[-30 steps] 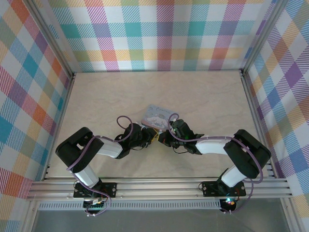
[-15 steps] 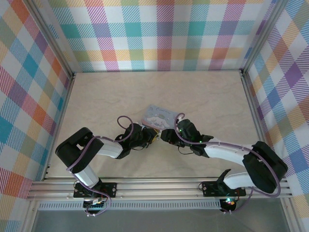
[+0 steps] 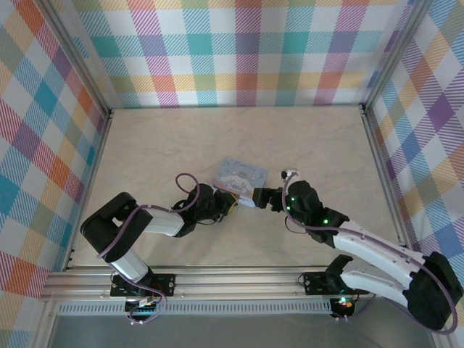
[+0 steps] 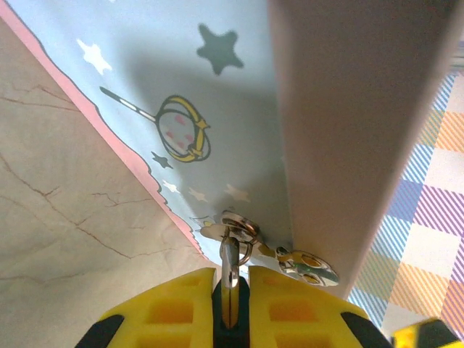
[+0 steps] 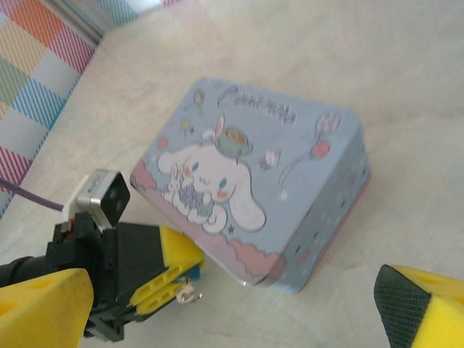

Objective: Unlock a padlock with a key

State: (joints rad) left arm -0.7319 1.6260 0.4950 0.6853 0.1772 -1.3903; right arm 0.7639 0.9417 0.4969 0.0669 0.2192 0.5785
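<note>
Two black arms reach inward from the near edge in the top view. The left end effector (image 3: 230,206) sits at the near-left corner of the pale blue cartoon-printed tin box (image 3: 243,176), which lies about mid-way across the beige marbled worktop (image 3: 167,145). The right end effector (image 3: 262,197) is just beside the tin's near-right corner, its fingers spread apart and holding nothing.

In the left wrist view, the left end effector (image 4: 230,290) has its yellow fingers (image 4: 170,312) pressed together on a thin silvery metal piece (image 4: 230,268). That piece reaches up to a small metal ring (image 4: 235,226) at the lower edge of the tin's (image 4: 181,87) star-printed side. I cannot tell here whether the piece is a shackle or the key. The worktop (image 4: 58,203) shows on the left.

In the right wrist view, the right end effector (image 5: 233,290) stands wide, one yellow finger at each lower corner, clear of the tin (image 5: 246,181). The left end effector (image 5: 181,275) points at the tin's near corner, and the tiny blue-bodied padlock (image 5: 197,274) shows as a blue speck clamped at its fingertips, touching the tin. A silvery bit (image 5: 187,293) hangs just beside the padlock, too small to identify.
</note>
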